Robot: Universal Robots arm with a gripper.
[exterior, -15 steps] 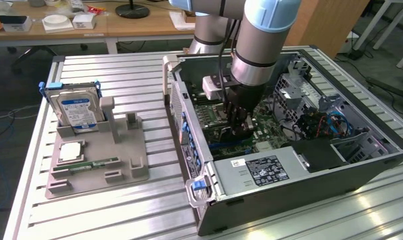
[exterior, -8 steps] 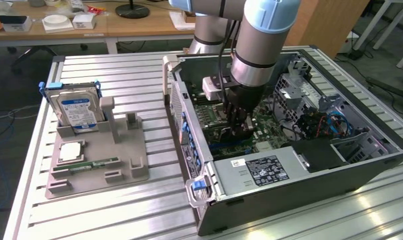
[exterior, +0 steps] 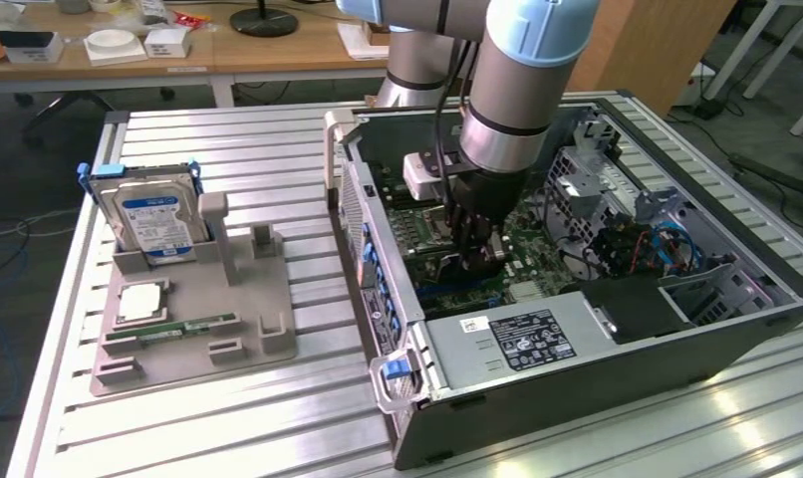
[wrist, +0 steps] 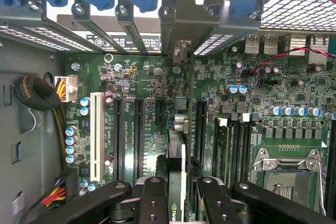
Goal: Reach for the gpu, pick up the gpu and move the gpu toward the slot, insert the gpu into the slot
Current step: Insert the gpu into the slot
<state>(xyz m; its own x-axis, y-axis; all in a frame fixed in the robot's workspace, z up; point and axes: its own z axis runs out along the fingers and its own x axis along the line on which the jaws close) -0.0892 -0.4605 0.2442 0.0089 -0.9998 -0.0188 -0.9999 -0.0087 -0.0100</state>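
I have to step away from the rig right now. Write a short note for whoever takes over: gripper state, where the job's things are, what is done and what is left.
Gripper: shut on the gpu, held edge-on between the fingers, inside the open computer case.
Gpu: down over the motherboard, in line with the expansion slots; whether it is seated in a slot cannot be told.
Parts holder on the table: hard drive upright, memory stick standing on its long edge.
Done: gpu picked up and carried to the slot area.
Left: confirm insertion into the slot.
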